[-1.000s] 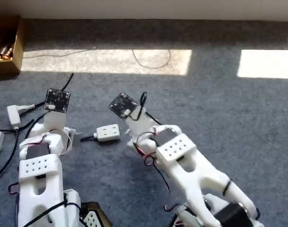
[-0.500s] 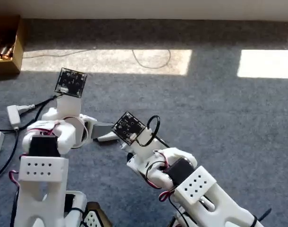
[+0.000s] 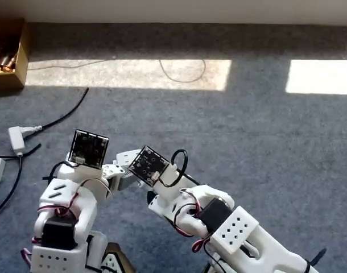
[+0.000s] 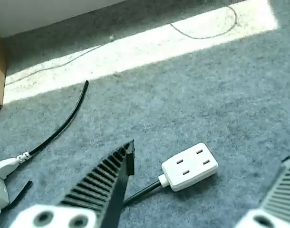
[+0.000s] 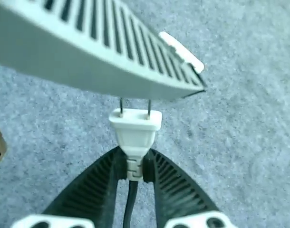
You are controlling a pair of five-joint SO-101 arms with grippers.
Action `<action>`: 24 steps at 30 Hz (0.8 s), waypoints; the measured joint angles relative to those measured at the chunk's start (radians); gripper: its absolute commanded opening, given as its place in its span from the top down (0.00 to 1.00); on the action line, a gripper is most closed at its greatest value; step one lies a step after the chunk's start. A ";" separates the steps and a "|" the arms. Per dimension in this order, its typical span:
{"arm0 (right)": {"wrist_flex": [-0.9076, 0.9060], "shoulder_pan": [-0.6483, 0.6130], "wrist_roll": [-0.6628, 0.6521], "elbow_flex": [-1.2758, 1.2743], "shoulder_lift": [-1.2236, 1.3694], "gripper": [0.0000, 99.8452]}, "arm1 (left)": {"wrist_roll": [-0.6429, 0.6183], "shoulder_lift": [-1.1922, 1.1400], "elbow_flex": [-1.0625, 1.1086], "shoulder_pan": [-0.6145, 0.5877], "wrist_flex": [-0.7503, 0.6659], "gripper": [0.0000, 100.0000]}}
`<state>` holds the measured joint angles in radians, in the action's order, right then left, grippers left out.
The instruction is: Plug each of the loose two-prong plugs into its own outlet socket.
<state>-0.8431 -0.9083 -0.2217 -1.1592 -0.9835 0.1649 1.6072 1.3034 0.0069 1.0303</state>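
A: Where is the plug?
B: The right tool [image 5: 134,159] grips the white two-prong plug [image 5: 135,127] by its neck, prongs forward.
A: And the socket?
B: The outlet socket [image 4: 189,166] lies on grey carpet [image 4: 221,95] below the left tool [image 4: 210,152], its fingers wide apart, lower left of centre in the high view.

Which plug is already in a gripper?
The white plug clamped by its cable end in the right gripper, prongs pointing outward. The other plug lies ungripped on the carpet.
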 measured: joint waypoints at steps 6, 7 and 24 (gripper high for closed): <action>-0.077 0.055 -0.006 0.080 0.000 0.99 | 0.000 0.012 0.025 0.026 0.002 0.56; -0.094 0.063 -0.015 0.104 0.000 0.99 | 0.000 0.018 0.026 0.026 0.002 0.56; -0.328 0.110 -0.031 0.470 0.057 0.99 | 0.002 0.021 0.026 0.046 0.006 0.56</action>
<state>-1.1715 -0.7979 -0.2524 -0.6897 -0.9268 0.1665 1.6287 1.3295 0.0529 1.0365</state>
